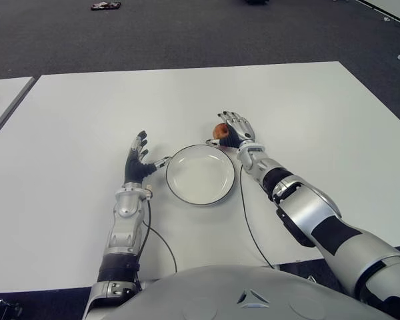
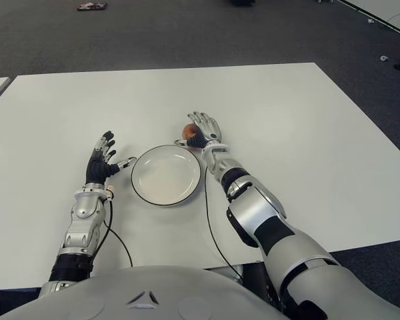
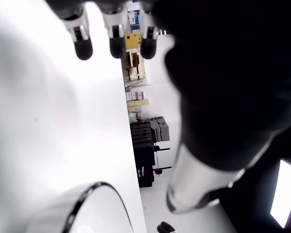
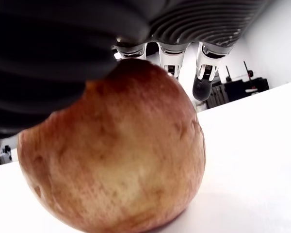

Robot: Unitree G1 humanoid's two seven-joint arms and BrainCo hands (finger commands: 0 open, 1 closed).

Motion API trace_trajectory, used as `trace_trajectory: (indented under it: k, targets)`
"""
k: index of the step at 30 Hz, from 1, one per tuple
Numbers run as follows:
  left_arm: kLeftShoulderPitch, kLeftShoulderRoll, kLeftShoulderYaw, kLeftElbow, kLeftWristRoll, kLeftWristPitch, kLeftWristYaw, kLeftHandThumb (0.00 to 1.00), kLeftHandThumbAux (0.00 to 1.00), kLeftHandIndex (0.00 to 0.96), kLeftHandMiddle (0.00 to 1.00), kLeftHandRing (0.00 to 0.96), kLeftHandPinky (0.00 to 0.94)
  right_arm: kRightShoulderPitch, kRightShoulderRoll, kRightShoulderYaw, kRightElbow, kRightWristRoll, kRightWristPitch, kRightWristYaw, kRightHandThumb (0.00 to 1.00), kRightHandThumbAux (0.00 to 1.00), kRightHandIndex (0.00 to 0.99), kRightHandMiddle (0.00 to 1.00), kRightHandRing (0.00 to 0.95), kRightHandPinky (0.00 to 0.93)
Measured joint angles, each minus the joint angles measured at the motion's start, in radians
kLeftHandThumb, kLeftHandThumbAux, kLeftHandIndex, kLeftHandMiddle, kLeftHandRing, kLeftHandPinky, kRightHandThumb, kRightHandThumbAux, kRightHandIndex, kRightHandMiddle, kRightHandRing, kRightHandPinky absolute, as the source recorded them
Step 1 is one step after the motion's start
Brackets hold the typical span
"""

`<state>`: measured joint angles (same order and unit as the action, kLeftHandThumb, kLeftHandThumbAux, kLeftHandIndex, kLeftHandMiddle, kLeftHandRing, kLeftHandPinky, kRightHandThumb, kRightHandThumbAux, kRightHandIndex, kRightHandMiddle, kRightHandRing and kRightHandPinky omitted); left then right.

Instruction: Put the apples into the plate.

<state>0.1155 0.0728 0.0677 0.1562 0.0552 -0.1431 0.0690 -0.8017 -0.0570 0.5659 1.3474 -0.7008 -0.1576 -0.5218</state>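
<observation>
Since the right hand [image 1: 232, 131] cups the round red-brown apple [image 1: 219, 131] w/ fingers not yet clamped, squeeze gently, then lift to the white round plate [image 1: 201, 175] at 7 o'clock. Left hand [image 1: 137, 160], fingers spread, waits at the plate's 9 o'clock.

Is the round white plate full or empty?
Empty: the round white plate shows only a bare inside; the red apple sits beside it, at the right hand.

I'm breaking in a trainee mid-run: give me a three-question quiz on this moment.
1. True or false: the apple already lies in the plate.
2. Which hand is at the apple?
3. The left hand is: A) holding an apple B) open beside the plate C) inside the plate.

Key:
1. False; it sits on the table beyond the rim.
2. The right hand.
3. B
</observation>
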Motion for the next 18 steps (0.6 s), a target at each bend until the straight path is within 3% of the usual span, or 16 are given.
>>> trace_trajectory:
  k: [18]
  targets:
    - [0.000, 0.000, 0.001, -0.007, -0.005, 0.005, 0.000, 0.000, 0.225, 0.000, 0.000, 0.000, 0.000, 0.002, -0.001, 0.002, 0.000, -0.001, 0.000, 0.004, 0.056, 0.405, 0.000, 0.000, 0.000, 0.000]
